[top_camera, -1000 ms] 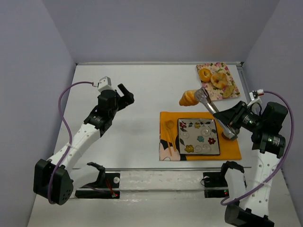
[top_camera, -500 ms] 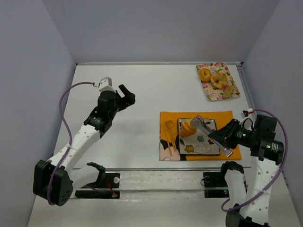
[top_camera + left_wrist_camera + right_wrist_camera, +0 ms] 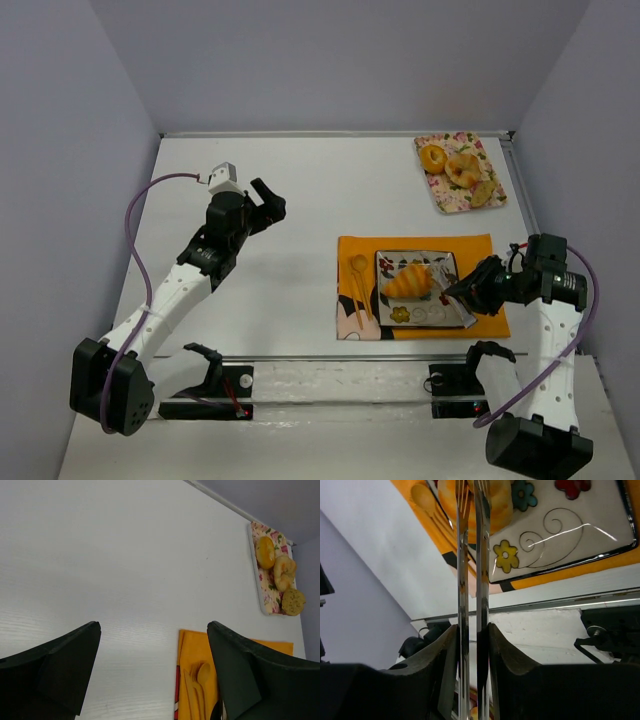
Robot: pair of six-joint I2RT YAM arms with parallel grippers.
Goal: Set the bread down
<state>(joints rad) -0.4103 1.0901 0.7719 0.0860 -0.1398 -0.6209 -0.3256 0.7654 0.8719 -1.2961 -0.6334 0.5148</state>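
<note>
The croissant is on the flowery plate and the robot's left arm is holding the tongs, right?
Not quite: the right gripper holds the tongs, not the left. The top view shows the left gripper open and empty, away from the food. The croissant is on the flowery plate, as you said.

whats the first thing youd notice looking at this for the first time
The golden croissant being released from metal tongs, held by the right gripper, onto the flowered plate on the orange mat, near right. In the far right corner a floral tray holds a bun, a ring pastry and a speckled slice. The left gripper hangs open over bare table, left.
</note>
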